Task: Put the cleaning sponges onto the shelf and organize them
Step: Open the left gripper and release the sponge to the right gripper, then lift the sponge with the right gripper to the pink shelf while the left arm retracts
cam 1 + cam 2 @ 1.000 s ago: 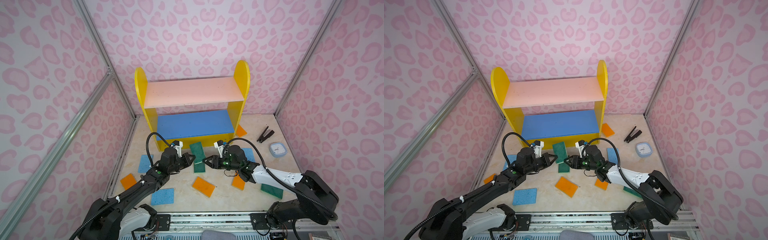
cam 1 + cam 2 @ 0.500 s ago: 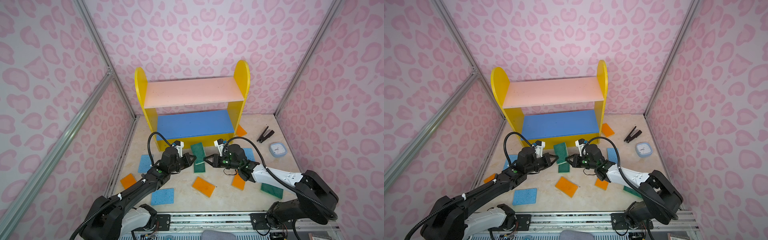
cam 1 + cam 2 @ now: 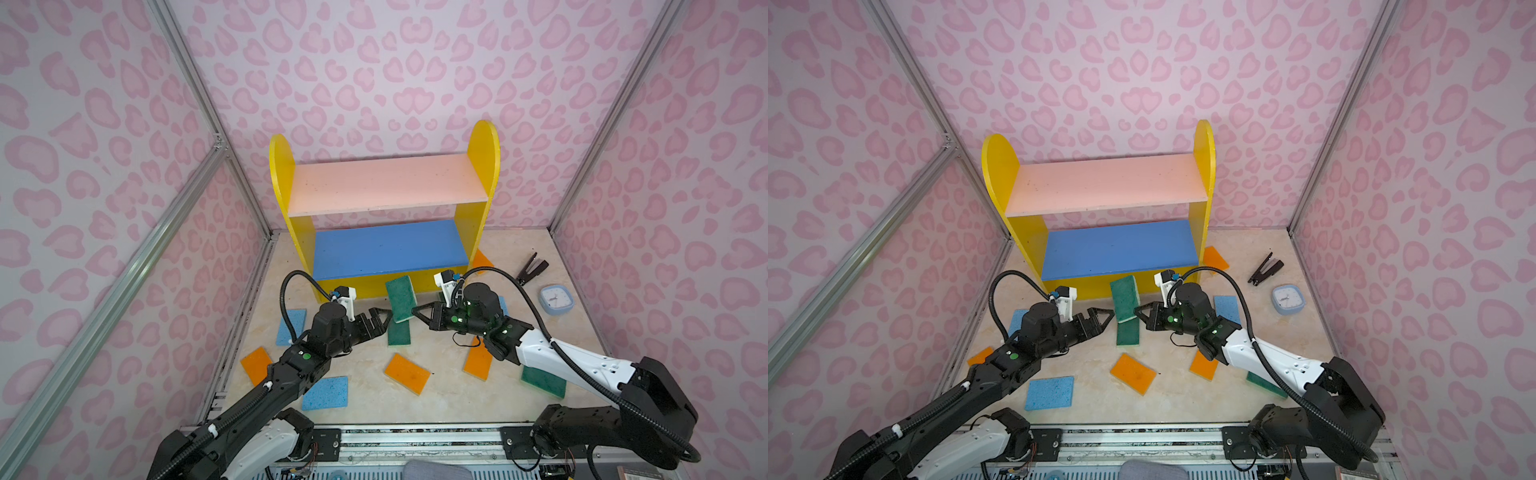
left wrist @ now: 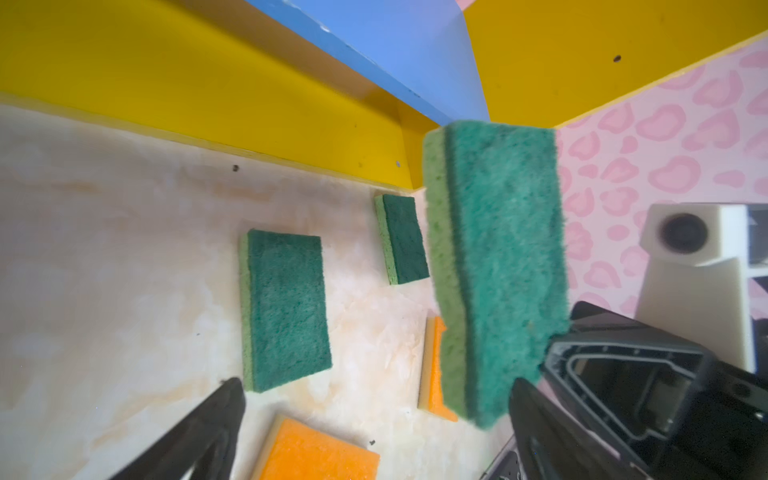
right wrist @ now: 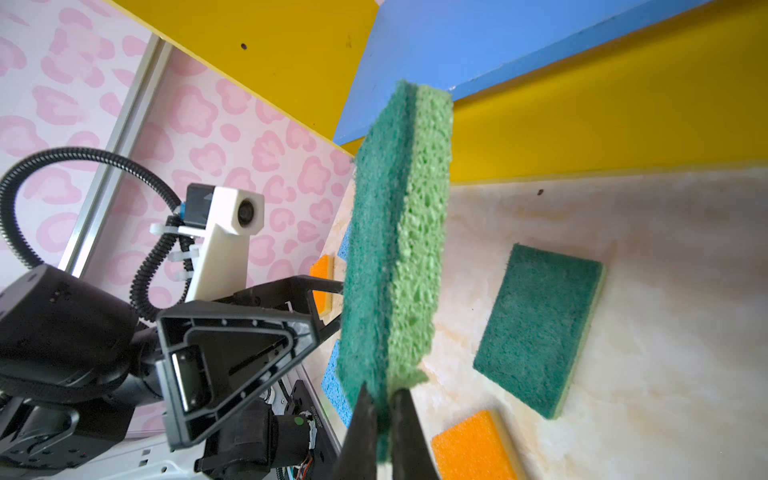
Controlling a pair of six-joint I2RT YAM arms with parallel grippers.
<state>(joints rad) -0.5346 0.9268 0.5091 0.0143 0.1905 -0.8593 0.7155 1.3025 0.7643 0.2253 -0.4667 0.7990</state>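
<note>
In both top views the shelf [image 3: 482,166] has no sponge on its pink or blue board. The right claw [image 3: 415,311] pinches a green sponge [image 3: 401,298] up in the air, in front of the shelf's bottom edge. The left claw [image 3: 386,320] gapes beside it and holds nothing. The other sponges [image 3: 407,373] lie scattered on the surface [image 3: 449,399].

In the left wrist view the left claw [image 4: 374,386] stands wide apart.

In the right wrist view the right claw [image 5: 384,399] squeezes the sponge's end.

I think nearly all the work is left.
</note>
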